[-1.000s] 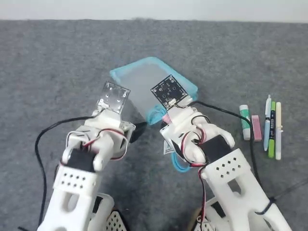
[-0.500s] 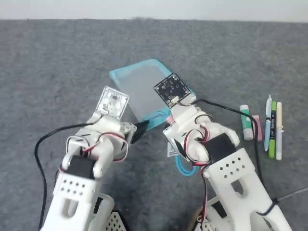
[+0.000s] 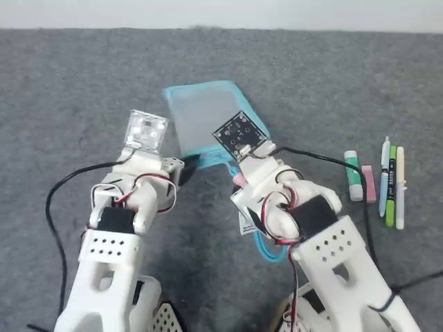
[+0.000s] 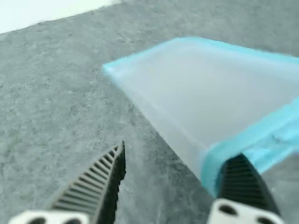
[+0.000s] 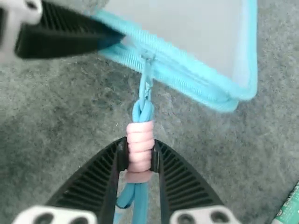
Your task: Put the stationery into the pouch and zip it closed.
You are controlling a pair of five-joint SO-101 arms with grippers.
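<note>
We see a translucent pouch (image 3: 204, 114) with light blue trim, its near, zipped edge held up off a grey mat (image 3: 83, 83), near the middle of the table and just beyond both arms. The right gripper (image 5: 138, 161) is clenched on a pink bead (image 5: 139, 147) threaded on the blue cord (image 5: 142, 109) that hangs from the zip slider (image 5: 147, 65). The cord runs fairly straight from bead to slider. The left gripper (image 4: 178, 156) is spread wide at the pouch's near corner. One of its fingers (image 4: 240, 179) touches the blue edge there, while the other stands well apart over the mat, so it holds nothing. The stationery lies outside the pouch, well off to the right arm's side: a white stick with a green cap (image 3: 354, 176), a pink eraser (image 3: 367, 184) and three pens (image 3: 392, 185), side by side. We judge the step in hand to be working the zip so the mouth opens for loading. To do it well, we would first close the left gripper on the trimmed corner so the pouch cannot slide. Then we would draw the bead along the line of the zip, low and steady, not upward or sideways. That keeps the slider from jamming, the bead from slipping out, and the light pouch from being dragged across the mat.
</note>
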